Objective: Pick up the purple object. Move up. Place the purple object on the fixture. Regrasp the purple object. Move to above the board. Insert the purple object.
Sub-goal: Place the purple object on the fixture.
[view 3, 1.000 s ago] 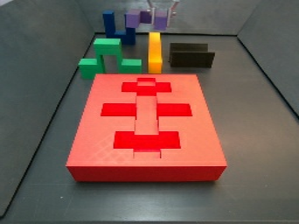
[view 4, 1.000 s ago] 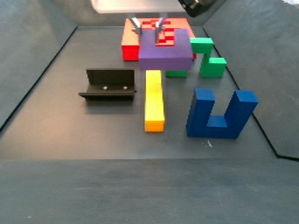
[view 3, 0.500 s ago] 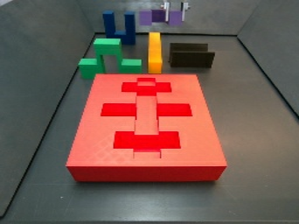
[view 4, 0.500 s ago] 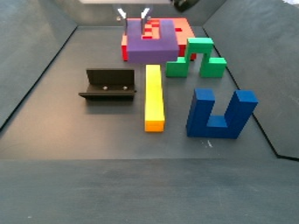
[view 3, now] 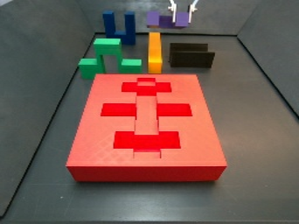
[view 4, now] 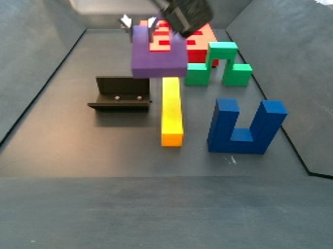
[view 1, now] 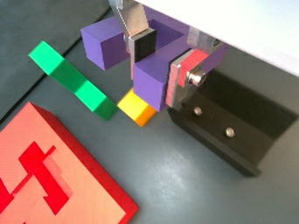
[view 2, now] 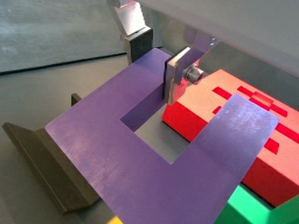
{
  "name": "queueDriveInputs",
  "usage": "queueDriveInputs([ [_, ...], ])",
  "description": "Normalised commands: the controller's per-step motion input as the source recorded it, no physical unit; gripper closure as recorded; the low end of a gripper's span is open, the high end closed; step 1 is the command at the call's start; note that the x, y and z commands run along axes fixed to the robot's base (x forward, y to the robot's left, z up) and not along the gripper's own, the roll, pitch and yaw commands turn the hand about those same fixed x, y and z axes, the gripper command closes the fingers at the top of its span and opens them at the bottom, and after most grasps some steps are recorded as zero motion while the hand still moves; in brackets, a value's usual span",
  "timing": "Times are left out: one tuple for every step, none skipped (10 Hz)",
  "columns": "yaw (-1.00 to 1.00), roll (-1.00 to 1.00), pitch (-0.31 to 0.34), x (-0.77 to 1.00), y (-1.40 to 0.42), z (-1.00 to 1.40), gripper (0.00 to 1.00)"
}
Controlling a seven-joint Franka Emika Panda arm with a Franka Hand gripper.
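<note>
The purple object (view 1: 149,83) is a U-shaped block held off the floor in my gripper (view 1: 163,59). The silver fingers (view 1: 142,42) are shut on one of its prongs. It also shows large in a wrist view (view 2: 117,153), with the gripper (view 2: 158,59) clamped on a prong. In both side views the purple object (view 3: 156,18) (view 4: 156,55) hangs at the far end, with the gripper (view 3: 181,12) (view 4: 147,26) above it. The dark fixture (view 3: 193,55) (view 4: 120,94) (view 1: 228,118) stands on the floor just beside and below it. The red board (view 3: 146,122) (view 2: 239,122) lies flat.
A yellow bar (view 3: 155,51) (view 4: 170,110) lies beside the fixture. A green block sits beside the bar, near the board. A deeper-blue two-pronged block (view 4: 247,126) (view 3: 114,22) stands by the wall. Dark walls ring the floor.
The gripper has carried the purple object sideways, away from the green block and toward the fixture, still raised off the floor.
</note>
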Motion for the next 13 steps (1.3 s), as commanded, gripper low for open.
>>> queueDriveInputs([
  [-0.16,-0.64,-0.046,0.97,0.17,-0.2,1.0],
  [-0.07,-0.65,-0.089,0.92,0.15,-0.19,1.0],
  [0.0,-0.62,-0.049,0.83,0.09,-0.16,1.0],
  [0.07,-0.44,0.009,0.87,0.0,-0.03,1.0],
  [0.13,-0.09,0.337,0.96,-0.1,0.0,1.0],
  [0.0,0.1,0.517,0.94,-0.11,0.0,1.0],
  [0.0,0.33,0.6,0.88,-0.11,-0.05,1.0],
  [0.0,0.01,0.22,0.86,-0.03,-0.31,1.0],
  [0.0,-0.09,0.0,0.73,0.0,-0.39,1.0],
  [0.0,-0.25,-0.506,0.11,0.0,-0.41,1.0],
  [0.0,-0.24,-0.443,0.0,0.0,-0.16,1.0],
  [0.0,-0.36,-0.357,0.26,0.0,0.0,1.0],
  [-0.1,-0.29,-0.254,0.4,0.0,0.07,1.0],
])
